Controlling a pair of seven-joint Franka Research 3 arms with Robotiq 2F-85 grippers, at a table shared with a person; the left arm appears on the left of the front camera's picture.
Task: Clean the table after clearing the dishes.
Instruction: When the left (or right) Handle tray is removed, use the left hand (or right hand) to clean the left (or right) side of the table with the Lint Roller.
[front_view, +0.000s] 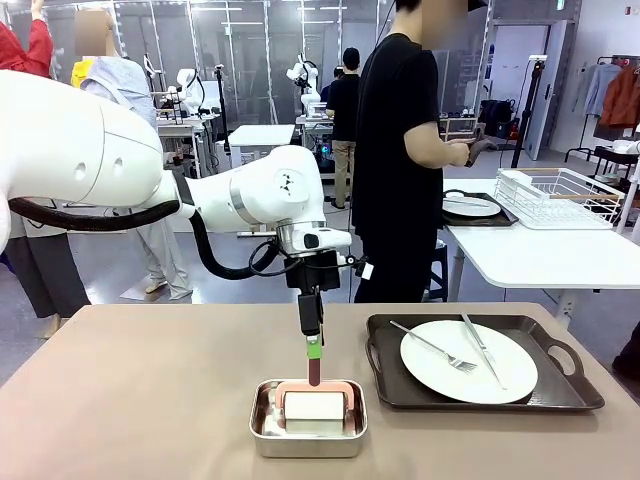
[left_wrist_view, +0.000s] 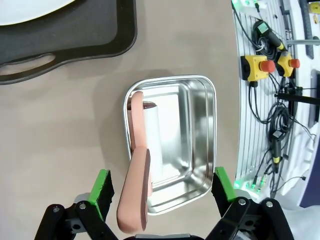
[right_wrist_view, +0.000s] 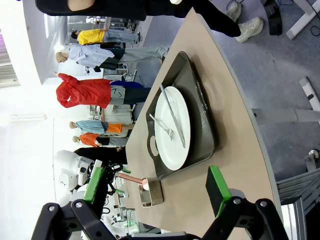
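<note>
One plate (front_view: 468, 360) on its tray (front_view: 400, 392), at 3 o'clock from the pan (front_view: 262, 438), isn't cleared yet, so the tabletop (front_view: 140, 400) isn't cleaned. My left pincer (left_wrist_view: 162, 185) is wide open and empty over the roller (left_wrist_view: 134, 195); my right pincer (right_wrist_view: 156, 185) is open, empty too

A steel pan (front_view: 307, 446) holds a pink-handled roller (front_view: 312, 406).

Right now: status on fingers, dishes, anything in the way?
Left gripper open, fingers either side of pink roller handle in steel pan. Right gripper open, empty. One plate and tray not yet cleared from table.
</note>
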